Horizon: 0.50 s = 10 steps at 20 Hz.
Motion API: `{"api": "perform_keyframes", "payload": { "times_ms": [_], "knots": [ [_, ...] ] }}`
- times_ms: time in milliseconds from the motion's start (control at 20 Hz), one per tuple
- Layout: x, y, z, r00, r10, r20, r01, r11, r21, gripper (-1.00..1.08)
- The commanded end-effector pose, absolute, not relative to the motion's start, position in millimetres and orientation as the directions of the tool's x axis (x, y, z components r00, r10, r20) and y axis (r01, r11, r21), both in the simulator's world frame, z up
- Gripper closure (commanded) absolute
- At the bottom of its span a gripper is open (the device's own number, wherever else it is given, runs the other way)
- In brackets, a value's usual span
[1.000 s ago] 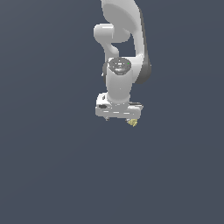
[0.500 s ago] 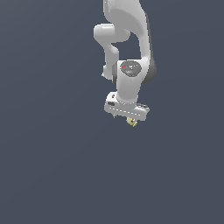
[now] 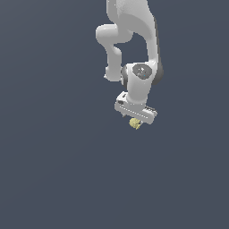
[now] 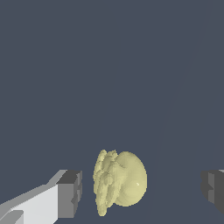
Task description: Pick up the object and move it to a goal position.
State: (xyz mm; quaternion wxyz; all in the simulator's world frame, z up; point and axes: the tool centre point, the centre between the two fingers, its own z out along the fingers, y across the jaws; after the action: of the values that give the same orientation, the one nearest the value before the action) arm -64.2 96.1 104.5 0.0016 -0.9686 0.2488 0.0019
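Observation:
The object, a small pale yellow lumpy roundish thing, sits between my two dark finger pads in the wrist view. There is a clear gap on each side of it: one fingertip is close to it and the other is further off. My white gripper is open and touches nothing. In the exterior view the object shows just below the gripper, whose hand is tilted, and it is much smaller than the hand.
Plain dark grey-blue ground fills both views. The white arm comes down from the top of the exterior view. No other objects, edges or goal marker show.
The gripper hand has shifted toward the exterior view's right and tilted, ending centred over the object. The object has stayed in nearly the same place.

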Motion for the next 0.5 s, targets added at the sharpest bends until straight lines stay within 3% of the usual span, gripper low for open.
{"api": "perform_keyframes", "payload": {
  "times_ms": [0, 450],
  "knots": [
    [-71, 103, 100, 0.853, -0.522, -0.003, -0.522, -0.853, -0.002, -0.92],
    [-86, 119, 91, 0.793, -0.609, -0.001, -0.609, -0.793, 0.0, -0.92]
  ]
}}
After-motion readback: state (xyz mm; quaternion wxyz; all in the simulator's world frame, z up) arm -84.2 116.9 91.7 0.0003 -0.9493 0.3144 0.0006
